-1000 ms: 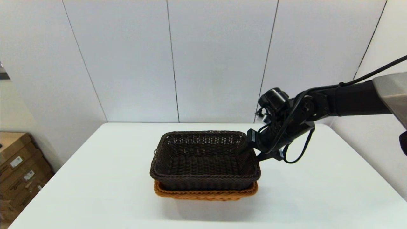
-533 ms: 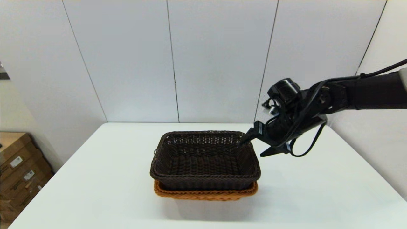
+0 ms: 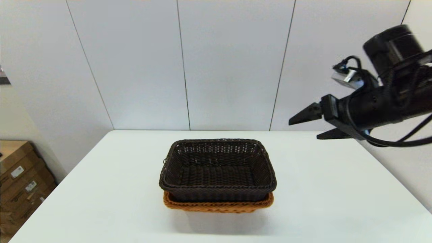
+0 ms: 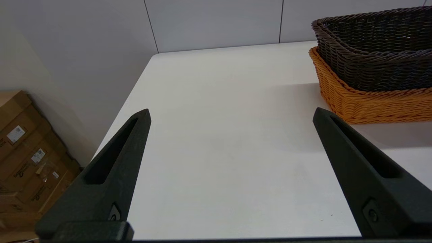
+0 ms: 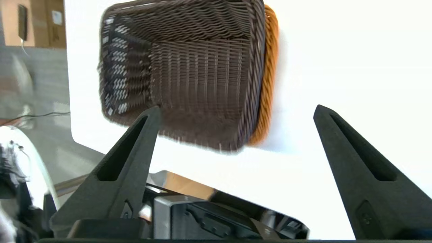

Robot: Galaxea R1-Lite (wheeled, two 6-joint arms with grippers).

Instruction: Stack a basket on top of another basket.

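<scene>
Stacking looks complete. Dark brown basket (image 3: 217,170) sits nested inside the orange-tan basket (image 3: 218,205), near the middle of the white table (image 3: 101,189). Only the tan rim and a strip of its wall show beneath the dark one on the near side. Rims run roughly parallel; the upper basket looks level and seated, not cocked on an edge. The left wrist view confirms it from the side: dark weave rising out of the tan one, braided rims close together.

Right gripper (image 3: 312,125) hangs high over the table's far right corner, well apart from both baskets, fingers spread wide, nothing between them. Its wrist view looks back down at the pair from above and shows the same wide gap, empty.

Left gripper (image 4: 231,118) is low over the table on the robot's left, fingers wide open and empty, the baskets off to one side of it and clear of both fingertips. It is out of the head view.

Cardboard boxes (image 3: 20,179) stand on the floor beyond the table's left edge.

Judgement: placement done, release done. What is left, if anything, is bringing the right arm to rest. No sign the stack needs correcting.
</scene>
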